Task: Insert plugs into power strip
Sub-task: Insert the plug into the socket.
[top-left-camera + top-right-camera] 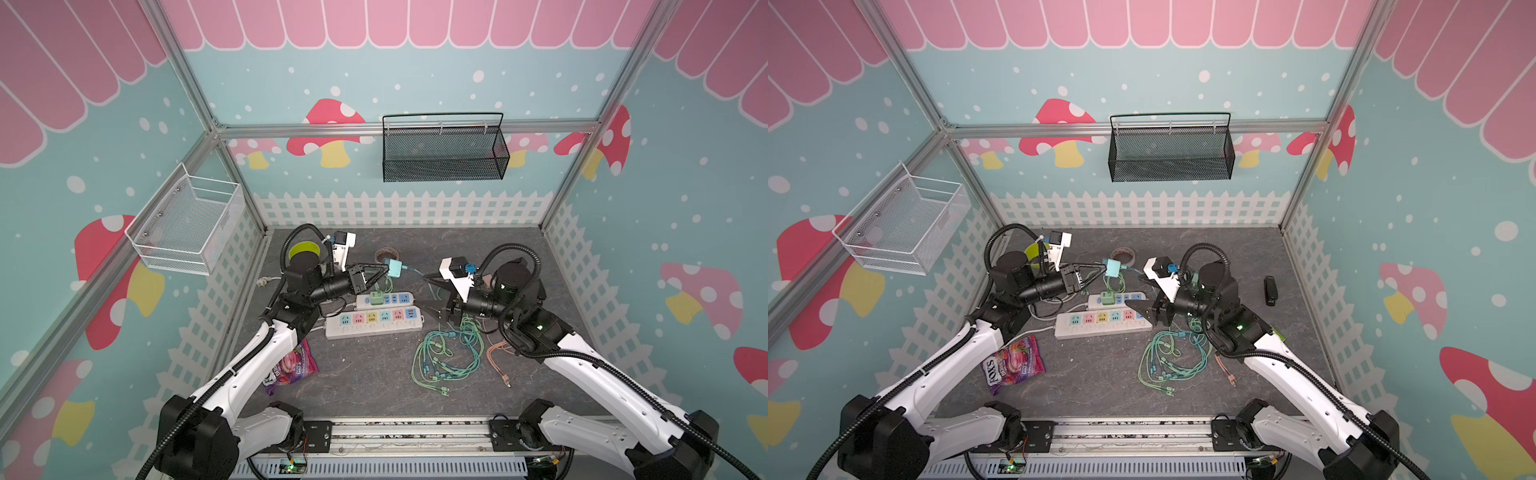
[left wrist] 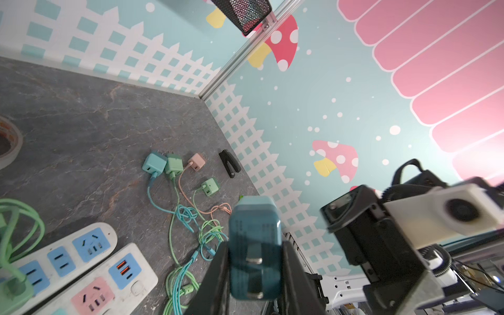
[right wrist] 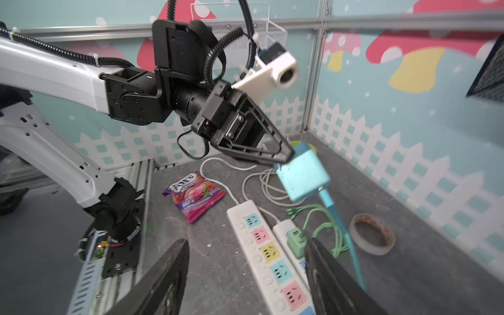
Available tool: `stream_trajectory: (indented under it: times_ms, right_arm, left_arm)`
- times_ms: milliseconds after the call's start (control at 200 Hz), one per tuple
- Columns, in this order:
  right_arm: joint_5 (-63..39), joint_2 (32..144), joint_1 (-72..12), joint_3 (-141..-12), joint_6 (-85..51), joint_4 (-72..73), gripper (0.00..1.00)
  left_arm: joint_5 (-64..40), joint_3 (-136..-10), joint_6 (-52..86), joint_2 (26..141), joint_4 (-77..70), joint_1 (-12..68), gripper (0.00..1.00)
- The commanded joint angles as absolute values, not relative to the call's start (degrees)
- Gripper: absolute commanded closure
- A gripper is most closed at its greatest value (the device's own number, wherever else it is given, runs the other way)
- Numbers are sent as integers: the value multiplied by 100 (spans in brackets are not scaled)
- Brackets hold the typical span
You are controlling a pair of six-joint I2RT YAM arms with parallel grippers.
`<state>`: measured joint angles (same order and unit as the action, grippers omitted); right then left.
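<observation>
left wrist view, held plug: the teal cube-shaped charger plug [image 2: 255,245] is pinched by its sides in the left gripper [image 2: 255,272]; its two flat prongs face back toward the wrist, not toward any socket.
plug's place: lifted clear of the table, at about 12 o'clock from the short white power strip with blue sockets [image 1: 384,299]; its thin teal cable [image 1: 415,272] trails off toward 3 o'clock.
right gripper [image 1: 424,294]: jaws wide apart with nothing between them, at 3 o'clock of the held plug, near but not touching.
sockets: the long white power strip with pastel sockets [image 1: 374,322] lies just at 6 o'clock of the short one, every socket free; the short one carries a mint green cube plug [image 1: 377,298] near its 9 o'clock end.
spare plugs: four loose cube plugs [image 2: 174,163] in teal, mint, salmon and green sit together at about 2 o'clock of the strips, beside a black stapler [image 2: 230,163].
cable heap: tangled green and teal cables [image 1: 449,353] at 4 o'clock of the strips.
risk, aim: with the prongs turned away, a push now would likely jam the body on the strip; a turn or a pass to the other gripper seems needed.
risk, cable: the trailing cable may catch in the heap and tug the plug askew or out of the pinch.
risk, strip: neither strip looks fastened; a slanted push could slide it.
risk, arms: the grippers are close and could knock together during a pass.
</observation>
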<state>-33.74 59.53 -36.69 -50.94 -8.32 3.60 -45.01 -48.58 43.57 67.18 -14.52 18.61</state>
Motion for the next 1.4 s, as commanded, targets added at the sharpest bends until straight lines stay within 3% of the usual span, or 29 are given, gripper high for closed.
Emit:
stream_trajectory:
  times_ms: [0,280,635,896,1261,1396]
  right_arm:
    - [-3885,6063,-3632,-4655,-2056,1628,39]
    - [-4049,6591,-3573,-4306,-3304,3525,41]
    - [-4325,7453,-3380,-4572,-4451,5046,38]
    - [-4520,7801,-3367,-4830,-4922,5684,42]
    - [-4794,8234,-3369,-5183,-5238,5812,53]
    - [-4860,8205,-3367,-5197,-5256,5810,66]
  left_arm:
    - [-4788,-4684,4887,6761,-2859,1850,100]
    - [-5024,-4290,5527,6864,-4383,1872,100]
    - [-5080,-4057,5464,6770,-4799,1994,100]
    - [-4972,-3791,5242,6603,-4851,2059,100]
    - [-4868,-3763,4702,6470,-4604,2274,100]
    - [-4754,-3762,4466,6379,-4296,2275,100]
